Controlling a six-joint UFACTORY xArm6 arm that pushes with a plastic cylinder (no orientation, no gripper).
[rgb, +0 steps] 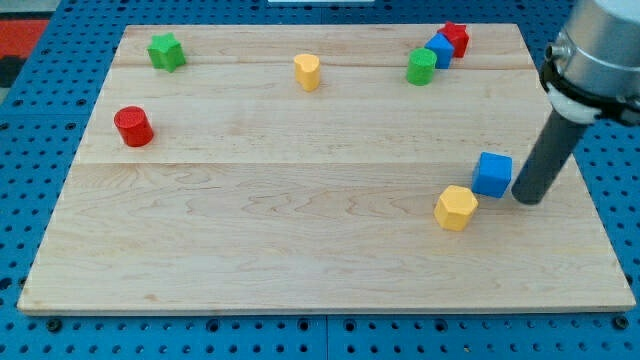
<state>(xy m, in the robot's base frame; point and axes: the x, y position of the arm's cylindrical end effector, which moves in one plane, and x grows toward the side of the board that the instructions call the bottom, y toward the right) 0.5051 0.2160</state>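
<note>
My tip (528, 199) rests on the wooden board at the view's right, just right of a blue cube (492, 174), very close to it or touching it. A yellow hexagonal block (456, 208) lies just down-left of the blue cube, almost against it. The dark rod rises from the tip up and to the right into the arm's grey body.
At the view's top right a green cylinder (422, 67), a blue block (439, 49) and a red block (455, 38) cluster together. A yellow block (307, 72) sits top centre, a green star-like block (166, 51) top left, a red cylinder (133, 127) at the left. The board's right edge (590, 200) is near the tip.
</note>
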